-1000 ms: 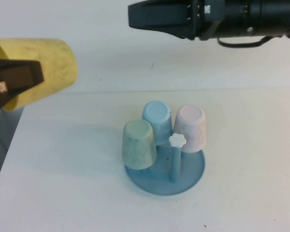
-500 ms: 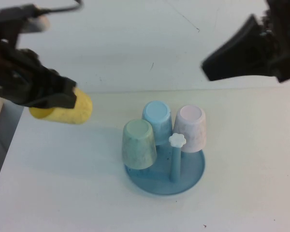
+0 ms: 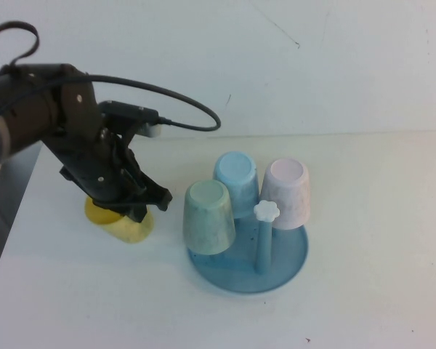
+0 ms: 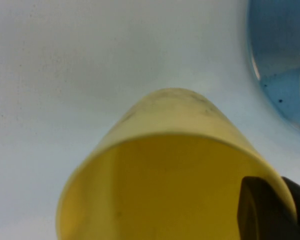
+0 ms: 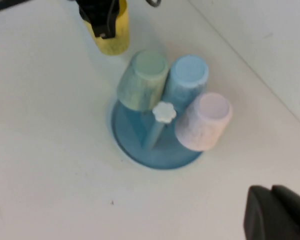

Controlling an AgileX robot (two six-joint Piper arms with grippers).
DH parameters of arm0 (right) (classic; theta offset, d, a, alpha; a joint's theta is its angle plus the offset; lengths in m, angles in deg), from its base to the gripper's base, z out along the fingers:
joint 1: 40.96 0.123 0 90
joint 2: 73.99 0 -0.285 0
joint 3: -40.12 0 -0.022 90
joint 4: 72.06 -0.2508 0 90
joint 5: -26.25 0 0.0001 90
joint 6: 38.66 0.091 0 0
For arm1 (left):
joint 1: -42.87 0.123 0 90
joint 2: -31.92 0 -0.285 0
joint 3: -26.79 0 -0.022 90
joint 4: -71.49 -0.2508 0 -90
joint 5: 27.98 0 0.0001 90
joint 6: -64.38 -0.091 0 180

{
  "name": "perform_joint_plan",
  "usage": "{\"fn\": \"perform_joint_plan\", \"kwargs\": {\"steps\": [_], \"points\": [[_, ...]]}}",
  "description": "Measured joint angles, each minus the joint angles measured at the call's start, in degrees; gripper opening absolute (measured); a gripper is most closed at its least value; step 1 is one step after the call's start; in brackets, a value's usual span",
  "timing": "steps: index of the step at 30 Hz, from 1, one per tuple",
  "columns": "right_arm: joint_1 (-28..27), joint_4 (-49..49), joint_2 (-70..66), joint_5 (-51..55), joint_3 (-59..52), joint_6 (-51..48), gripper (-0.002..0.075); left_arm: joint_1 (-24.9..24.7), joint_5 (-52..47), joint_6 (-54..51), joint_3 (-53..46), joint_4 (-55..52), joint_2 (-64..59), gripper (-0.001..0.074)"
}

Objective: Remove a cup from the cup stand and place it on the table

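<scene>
I'm at the placing step: my left tool is clenched on the yellow cup, low over the tabletop just left of the cup stand. Next I'd judge it needs settling flat, then letting go and lifting clear (minding the green cup alongside). The arm hides whether the cup's base touches down. The right tool is cut off at the frame edge; it is shut and empty.
</scene>
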Motion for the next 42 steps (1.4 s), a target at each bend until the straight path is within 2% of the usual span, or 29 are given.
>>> {"fn": "perform_joint_plan", "kwargs": {"steps": [6, 8, 14, 18, 23, 29, 31, 35, 37, 42], "points": [[0.00, 6.19, 4.94, 0.00, -7.51, 2.40, 0.0004, 0.00, 2.18, 0.86, 0.00, 0.00, -4.30, 0.0019], [0.00, 7.03, 6.02, 0.00, -9.52, 2.65, 0.0004, 0.00, 2.42, 0.97, 0.00, 0.00, -5.04, 0.0069], [0.00, 8.09, 7.16, 0.00, -12.06, 2.85, 0.0004, 0.00, 3.00, 1.23, 0.00, 0.37, -5.50, 0.0291], [0.00, 9.11, 7.25, 0.00, -12.32, 2.85, 0.0004, 0.00, 3.37, 1.23, 0.73, 0.37, -5.26, 0.0346], [0.00, 11.69, 7.64, 0.00, -12.40, 3.04, 0.0004, 0.00, 2.13, 1.26, 0.94, 0.75, -1.30, 0.0356], [0.00, 14.09, 11.43, -1.24, -14.82, 3.70, 0.0004, 0.00, 0.09, 1.04, 0.94, 0.75, 9.17, 0.0346], [0.00, 14.98, 13.82, -3.06, -16.87, 4.40, 0.0004, 0.00, 0.07, 1.04, 0.94, 0.63, 13.49, 0.0295], [0.00, 16.05, 20.08, -9.57, -23.72, 5.78, 0.0004, 0.00, 0.07, 0.90, 1.00, 0.40, 22.92, 0.0099], [0.00, 16.24, 23.69, -13.80, -28.17, 6.18, 0.0004, 0.00, 0.36, 0.79, 1.00, 0.27, 27.66, 0.0041], [0.00, 16.60, 31.30, -23.08, -38.73, 8.02, 0.0003, 0.12, 4.14, 0.79, -0.23, -0.17, 37.51, 0.0006]]}}
